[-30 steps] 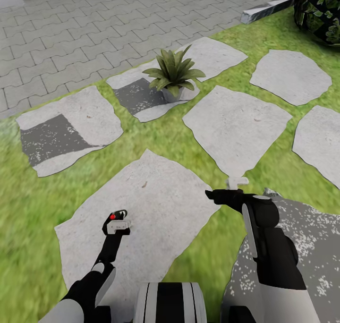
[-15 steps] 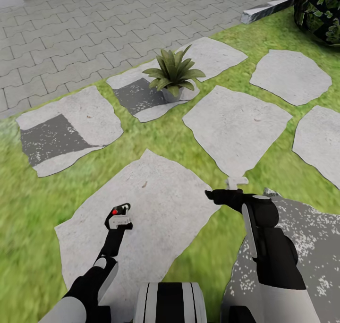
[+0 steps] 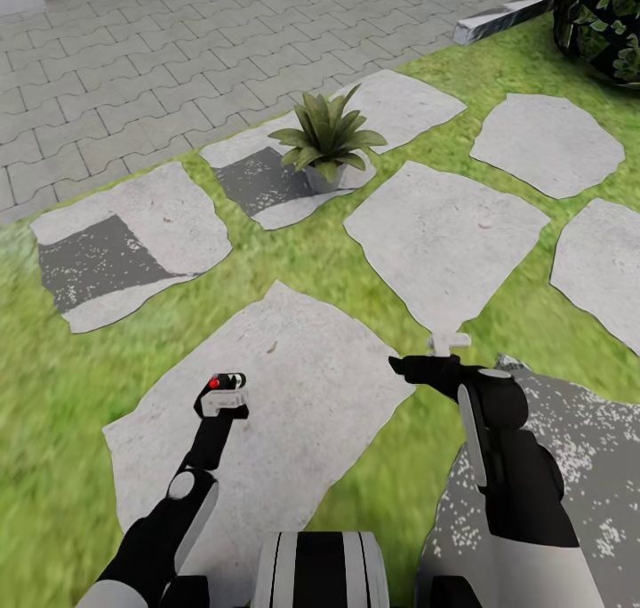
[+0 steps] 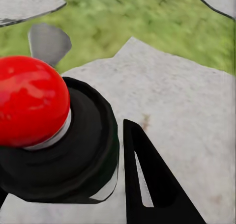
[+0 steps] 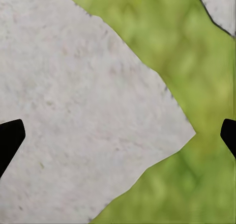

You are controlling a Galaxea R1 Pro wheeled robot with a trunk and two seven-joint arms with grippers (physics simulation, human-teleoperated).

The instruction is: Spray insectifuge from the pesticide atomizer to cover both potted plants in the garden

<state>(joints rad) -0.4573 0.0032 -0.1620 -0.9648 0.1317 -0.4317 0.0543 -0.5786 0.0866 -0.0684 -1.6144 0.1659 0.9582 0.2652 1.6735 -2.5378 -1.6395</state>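
Note:
My left gripper (image 3: pixel 222 396) is shut on the pesticide atomizer (image 3: pixel 221 393), held low over a big stepping stone (image 3: pixel 293 395). The atomizer's red tip (image 4: pixel 29 101) and dark body (image 4: pixel 86 155) loom close in the left wrist view, beside one black finger (image 4: pixel 147 180). One potted plant (image 3: pixel 327 135), a green rosette in a small grey pot (image 3: pixel 322 178), stands on a stone farther ahead; its leaves look plain green, with no insectifuge specks to be seen. The second potted plant is out of view. My right gripper (image 3: pixel 407 366) hangs open over a stone's edge (image 5: pixel 118 135), holding nothing.
Flat stepping stones (image 3: pixel 444 226) lie across the lawn (image 3: pixel 53 386). Grey paving (image 3: pixel 133 66) runs along the back with a kerb block (image 3: pixel 502 17). A dark bush (image 3: pixel 604 12) fills the far right corner. A speckled gravelly patch (image 3: pixel 596 448) lies under my right arm.
My left gripper has carried the atomizer a little forward, away from the robot. The right arm has barely shifted.

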